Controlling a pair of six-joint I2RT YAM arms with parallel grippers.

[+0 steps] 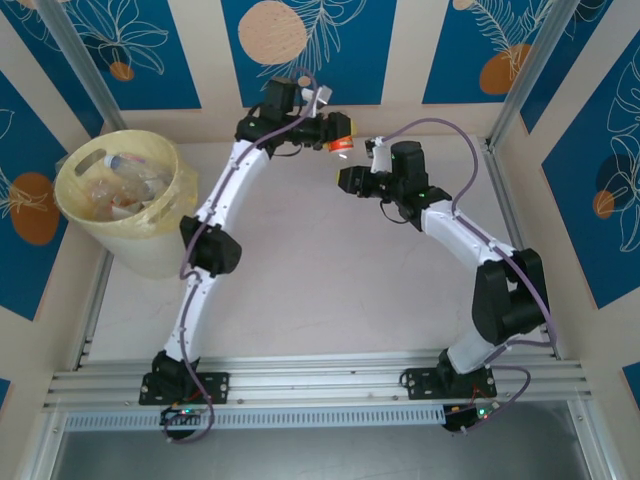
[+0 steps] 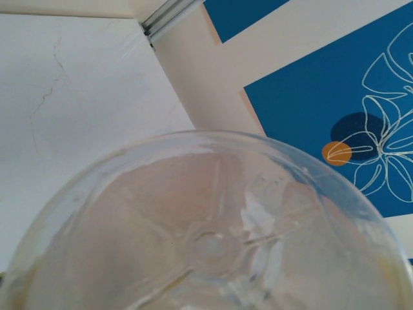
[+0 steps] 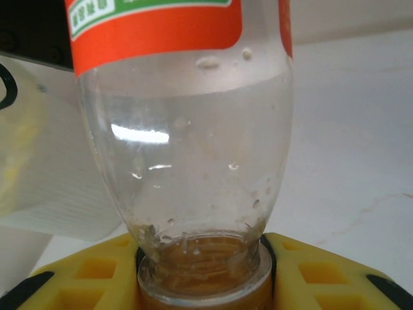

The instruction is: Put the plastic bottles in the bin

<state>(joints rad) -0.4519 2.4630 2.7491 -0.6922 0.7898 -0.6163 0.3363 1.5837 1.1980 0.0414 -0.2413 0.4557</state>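
A clear plastic bottle [image 1: 341,145] with an orange label hangs above the far middle of the table, between both grippers. My right gripper [image 1: 348,172] is shut on its neck; in the right wrist view the yellow fingers [image 3: 310,271] clamp the neck of the bottle [image 3: 187,129] from both sides. My left gripper [image 1: 330,128] is at the bottle's other end. The left wrist view looks straight onto the round clear base of the bottle [image 2: 206,239], and the left fingers are hidden there. The pale-yellow bin [image 1: 150,245] stands at the left with several bottles inside.
Blue-and-white patterned walls [image 1: 300,50] enclose the table on three sides, with metal posts [image 1: 80,70] at the corners. A metal rail [image 1: 320,385] runs along the near edge where the arm bases sit. The white tabletop [image 1: 320,280] lies bare between the arms.
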